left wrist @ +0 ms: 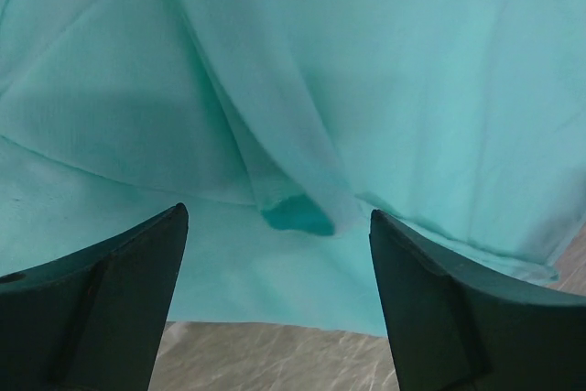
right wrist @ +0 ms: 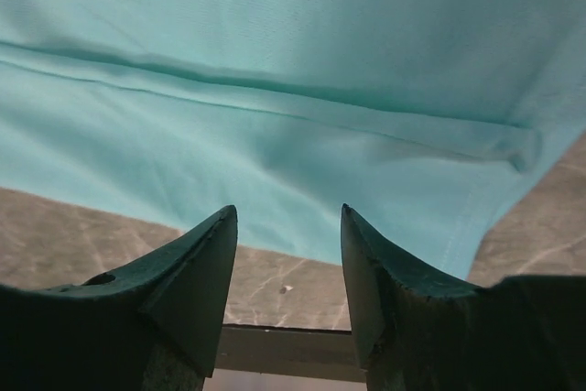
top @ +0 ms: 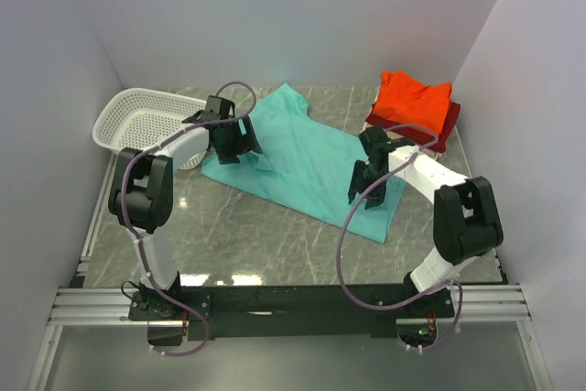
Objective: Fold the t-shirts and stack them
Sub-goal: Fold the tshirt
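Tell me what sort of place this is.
Probably a robotics lab workcell, not a home: plain white walls box in the marble-patterned table, the left arm and right arm are bolted to a metal frame, and a teal t-shirt lies spread.

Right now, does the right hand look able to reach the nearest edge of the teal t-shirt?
Probably yes. The right hand is open, with its fingers pointing at the edge of the teal t-shirt, which lies flat on the marble table just ahead. Nothing stands between them.
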`<action>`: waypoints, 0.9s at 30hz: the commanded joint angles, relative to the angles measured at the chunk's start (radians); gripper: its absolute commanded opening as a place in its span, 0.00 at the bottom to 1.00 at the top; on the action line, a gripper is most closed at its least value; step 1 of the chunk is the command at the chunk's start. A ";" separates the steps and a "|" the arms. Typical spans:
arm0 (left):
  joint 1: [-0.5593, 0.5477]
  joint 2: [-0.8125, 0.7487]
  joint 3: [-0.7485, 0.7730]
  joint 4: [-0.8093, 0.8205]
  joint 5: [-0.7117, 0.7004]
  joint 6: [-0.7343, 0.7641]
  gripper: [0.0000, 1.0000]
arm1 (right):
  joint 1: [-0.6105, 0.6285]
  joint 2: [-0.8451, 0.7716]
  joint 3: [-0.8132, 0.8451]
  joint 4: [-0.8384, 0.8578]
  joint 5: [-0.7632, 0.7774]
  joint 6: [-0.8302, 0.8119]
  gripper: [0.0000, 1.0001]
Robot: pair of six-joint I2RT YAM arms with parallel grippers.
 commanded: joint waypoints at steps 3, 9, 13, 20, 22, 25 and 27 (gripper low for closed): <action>0.000 -0.064 -0.101 0.159 0.059 -0.014 0.86 | 0.013 0.093 -0.037 0.067 -0.019 -0.041 0.55; 0.000 -0.055 -0.149 0.197 0.027 -0.023 0.86 | 0.010 0.156 -0.054 0.033 0.014 -0.044 0.54; -0.001 -0.048 -0.178 0.197 0.001 -0.010 0.86 | 0.007 0.176 -0.091 0.019 0.032 -0.038 0.54; -0.010 -0.086 -0.224 0.141 -0.113 0.009 0.86 | -0.021 0.133 -0.192 0.002 0.041 -0.007 0.54; -0.021 -0.104 -0.255 0.134 -0.147 0.010 0.87 | -0.027 0.121 -0.211 0.005 0.037 -0.002 0.54; -0.038 -0.140 -0.298 0.140 -0.154 0.001 0.88 | -0.027 0.109 -0.235 0.008 0.024 -0.004 0.54; -0.059 -0.163 -0.316 0.148 -0.147 -0.002 0.88 | -0.025 0.100 -0.238 0.009 0.017 -0.010 0.54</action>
